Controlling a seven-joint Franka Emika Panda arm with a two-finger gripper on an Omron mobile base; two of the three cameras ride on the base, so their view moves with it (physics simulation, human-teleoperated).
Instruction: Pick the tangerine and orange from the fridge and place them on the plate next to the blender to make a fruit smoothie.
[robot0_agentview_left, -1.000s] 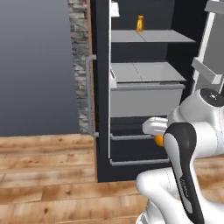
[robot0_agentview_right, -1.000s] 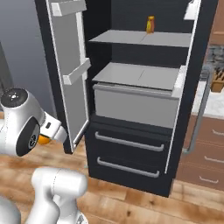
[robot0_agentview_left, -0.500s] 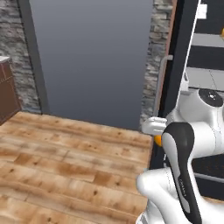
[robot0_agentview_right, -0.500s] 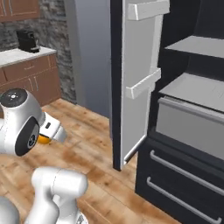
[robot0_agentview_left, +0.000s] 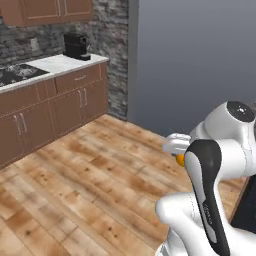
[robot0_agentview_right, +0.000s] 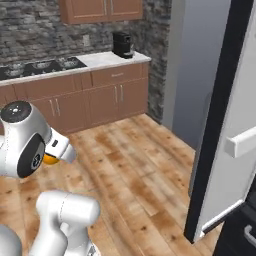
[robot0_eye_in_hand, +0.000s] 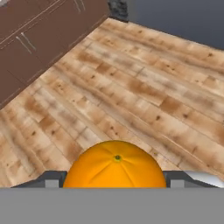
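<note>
One orange fruit (robot0_eye_in_hand: 115, 165), orange or tangerine I cannot tell, sits at six o'clock in the hand view, clenched in the gripper (robot0_eye_in_hand: 115, 177) over bare wooden floor (robot0_eye_in_hand: 131, 92). From the left base view it is a sliver of orange (robot0_agentview_left: 180, 160) at four o'clock beside the white wrist; from the right base view it peeps out at nine o'clock (robot0_agentview_right: 48, 159).

The step in hand looks like the carry: keep the grasp firm and the hand level while the base drives, and swing wide of the one open fridge door (robot0_agentview_right: 227, 135) at three o'clock.

Outward: one run of brown cabinets (robot0_agentview_right: 90, 100) at eleven o'clock, one stovetop (robot0_agentview_right: 37, 66), one black coffee machine (robot0_agentview_right: 121, 44).
</note>
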